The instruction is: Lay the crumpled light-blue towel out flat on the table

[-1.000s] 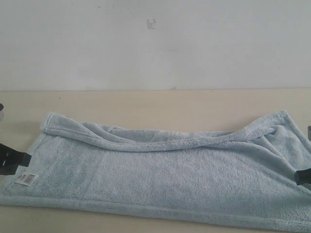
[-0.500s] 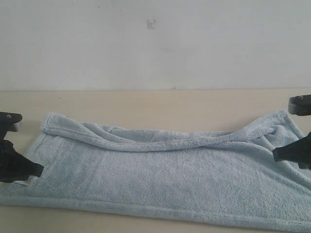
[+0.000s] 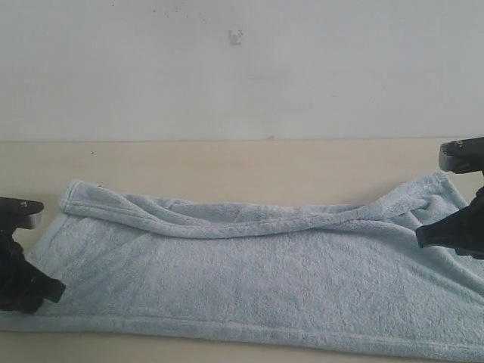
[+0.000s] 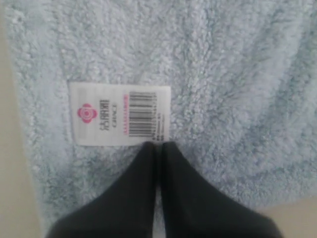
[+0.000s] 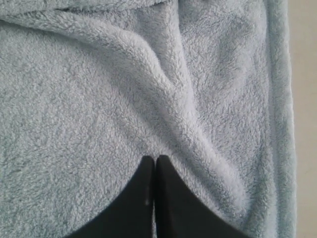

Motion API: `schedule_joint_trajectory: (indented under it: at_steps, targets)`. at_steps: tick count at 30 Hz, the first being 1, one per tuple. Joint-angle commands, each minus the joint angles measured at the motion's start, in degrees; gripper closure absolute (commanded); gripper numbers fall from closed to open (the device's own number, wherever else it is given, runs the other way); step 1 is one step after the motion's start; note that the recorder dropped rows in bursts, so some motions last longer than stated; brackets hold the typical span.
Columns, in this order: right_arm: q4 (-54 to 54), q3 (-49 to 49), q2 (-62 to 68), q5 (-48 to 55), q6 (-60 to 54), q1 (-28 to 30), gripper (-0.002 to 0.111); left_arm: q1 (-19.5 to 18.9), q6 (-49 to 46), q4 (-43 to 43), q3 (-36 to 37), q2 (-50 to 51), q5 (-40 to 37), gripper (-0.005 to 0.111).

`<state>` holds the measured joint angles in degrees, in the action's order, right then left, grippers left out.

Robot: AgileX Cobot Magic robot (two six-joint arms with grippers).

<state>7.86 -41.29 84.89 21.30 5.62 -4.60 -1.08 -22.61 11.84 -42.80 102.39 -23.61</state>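
The light-blue towel (image 3: 249,272) lies stretched wide across the table (image 3: 227,162), its far long edge folded over into a rolled ridge (image 3: 249,225). My left gripper (image 3: 57,288) rests at the towel's left end, shut, with its tips touching the pile right beside the white label (image 4: 120,114). In the left wrist view the gripper (image 4: 158,145) has nothing showing between its fingers. My right gripper (image 3: 420,238) is at the right end, also shut. Its tips (image 5: 155,158) hover over the towel (image 5: 74,99) at the foot of a thick crease (image 5: 163,99).
A plain white wall (image 3: 242,68) rises behind the table. Bare tabletop shows beyond the towel's far edge and in a thin strip along the front. The towel's hemmed side edge (image 5: 280,99) lies next to bare table (image 5: 304,74).
Both grippers came in from the sides over the towel ends. The left one then dropped lower and covers the label; the towel's left end has shifted slightly outward and its near edge sits closer to the camera.
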Motion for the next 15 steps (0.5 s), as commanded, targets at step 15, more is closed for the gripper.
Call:
schedule_joint_trajectory:
  at_steps: [15]
  targets:
    - [0.02, 0.06, -0.41, 0.05, -0.41, -0.05, 0.108, 0.49, 21.93, -22.16, 5.72, -11.63, -16.84, 0.103]
